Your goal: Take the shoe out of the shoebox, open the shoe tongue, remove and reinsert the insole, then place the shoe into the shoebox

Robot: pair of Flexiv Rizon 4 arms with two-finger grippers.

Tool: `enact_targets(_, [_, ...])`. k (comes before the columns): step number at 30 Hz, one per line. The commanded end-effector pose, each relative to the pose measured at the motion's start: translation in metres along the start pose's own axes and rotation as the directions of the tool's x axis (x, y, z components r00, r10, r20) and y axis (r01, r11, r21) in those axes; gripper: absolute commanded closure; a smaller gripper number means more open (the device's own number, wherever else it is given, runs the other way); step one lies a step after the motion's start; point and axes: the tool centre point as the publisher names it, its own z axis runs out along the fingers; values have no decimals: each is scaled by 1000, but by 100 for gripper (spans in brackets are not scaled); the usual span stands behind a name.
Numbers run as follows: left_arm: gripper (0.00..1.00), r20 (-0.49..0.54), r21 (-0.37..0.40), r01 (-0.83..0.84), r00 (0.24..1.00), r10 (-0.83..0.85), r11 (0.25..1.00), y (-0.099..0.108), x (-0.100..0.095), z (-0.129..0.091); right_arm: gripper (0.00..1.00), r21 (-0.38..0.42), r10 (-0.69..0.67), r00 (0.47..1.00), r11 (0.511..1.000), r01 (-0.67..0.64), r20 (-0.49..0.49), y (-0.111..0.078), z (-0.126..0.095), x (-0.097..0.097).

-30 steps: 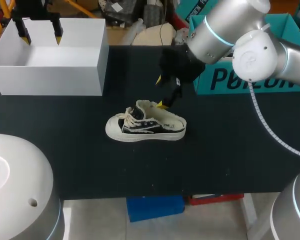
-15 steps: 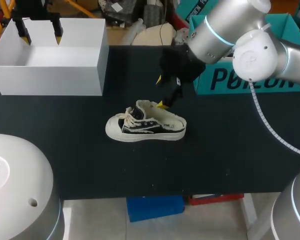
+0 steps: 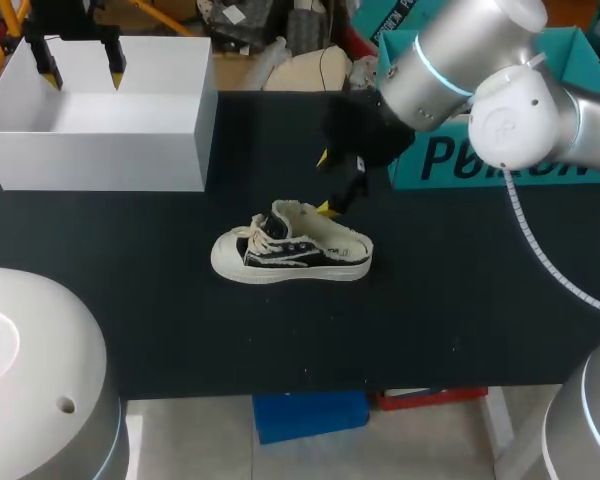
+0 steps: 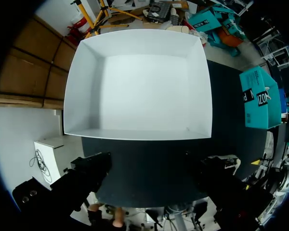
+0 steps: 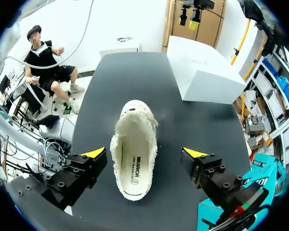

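**Two grippers spread wide, shoe out on the table**

Head view: the shoe (image 3: 292, 248) sits on the black table (image 3: 460, 300), well apart from the white shoebox (image 3: 100, 160). The left gripper (image 3: 82, 72) hangs over the box with its fingers apart. The right gripper (image 3: 326, 183) hovers just above the shoe's opening.

Left wrist view: the shoebox (image 4: 139, 134) lies straight ahead of the parted left gripper (image 4: 151, 166).

Right wrist view: the shoe (image 5: 135, 144) lies between the right gripper (image 5: 147, 153) tips and touches neither. Its insole (image 5: 133, 168) shows inside.
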Motion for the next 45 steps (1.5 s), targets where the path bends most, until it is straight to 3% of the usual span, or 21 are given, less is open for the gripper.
enact_targets(1, [0,0,0,0,1000,0,1000,0,0,0,0,-30,-7,999,1000,8,45,-13,-10,9])
enact_targets(16, [0,0,0,0,1000,0,1000,0,0,0,0,-206,-33,992,977,58,121,-43,-2,16])
enact_targets(22, [0,0,0,0,1000,0,1000,0,0,0,0,-268,-45,992,961,75,117,-54,11,17])
enact_targets(45, [0,0,0,0,1000,0,1000,0,0,0,0,-366,25,993,930,20,119,-101,41,21])
